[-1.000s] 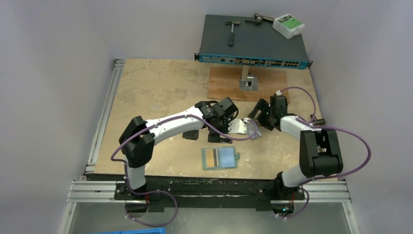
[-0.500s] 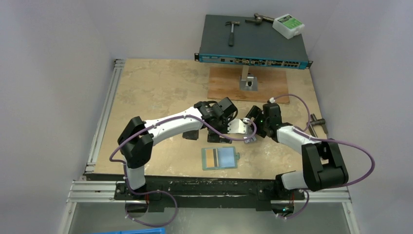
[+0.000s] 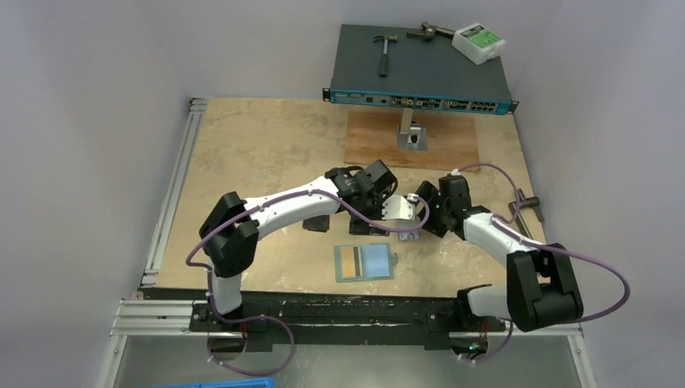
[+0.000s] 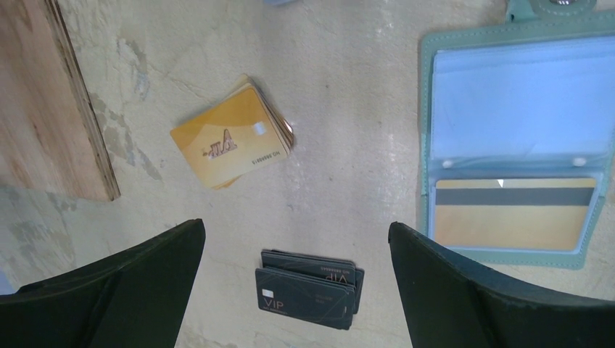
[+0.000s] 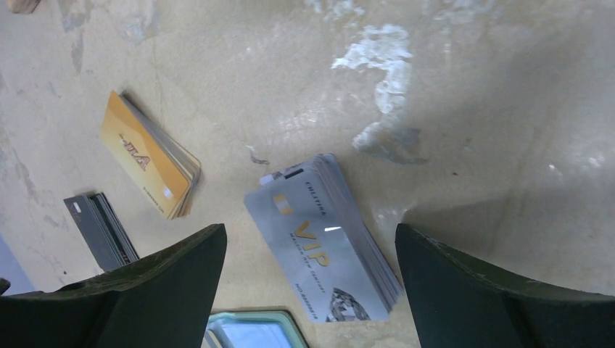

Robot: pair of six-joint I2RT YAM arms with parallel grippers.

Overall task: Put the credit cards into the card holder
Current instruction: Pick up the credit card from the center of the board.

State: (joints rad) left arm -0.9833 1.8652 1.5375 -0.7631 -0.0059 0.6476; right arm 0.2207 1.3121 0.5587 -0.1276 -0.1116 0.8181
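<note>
Right gripper (image 5: 308, 233), wide open and empty, above silver cards (image 5: 328, 250): descend squarely, pinch only the top card.

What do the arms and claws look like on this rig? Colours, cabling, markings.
Both alike: left arm and right arm have white links between bulky black joint housings, with a loose purple cable looping along each. Left claw and right claw each carry two broad, matte black wedge fingers. No markings visible.
</note>
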